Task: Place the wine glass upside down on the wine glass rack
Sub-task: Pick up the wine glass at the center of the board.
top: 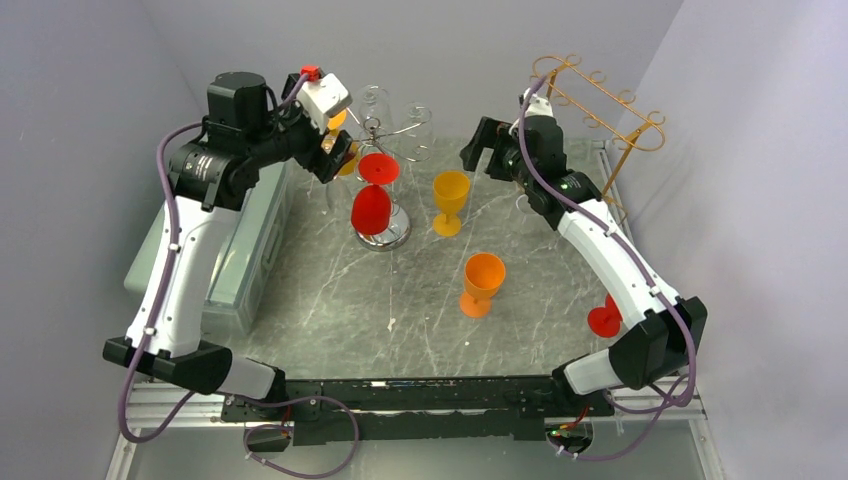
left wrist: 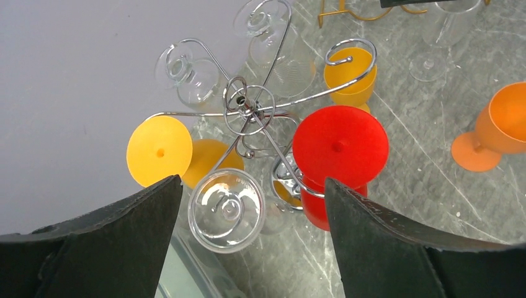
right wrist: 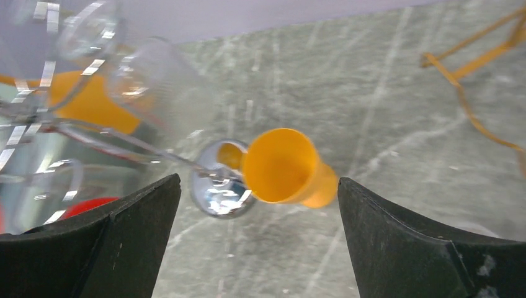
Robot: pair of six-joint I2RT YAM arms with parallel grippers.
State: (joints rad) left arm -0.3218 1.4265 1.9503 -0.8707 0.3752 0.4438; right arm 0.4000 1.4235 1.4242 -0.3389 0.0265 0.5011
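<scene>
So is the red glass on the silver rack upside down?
Upside down. The red glass shows its flat round foot on top, with its bowl hanging below a wire arm of the silver rack.

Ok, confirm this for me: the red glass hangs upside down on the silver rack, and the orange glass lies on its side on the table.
Not quite. The orange glass stands upright on the table, not on its side; the top external view shows it. The red glass does hang upside down on the silver rack.
</scene>
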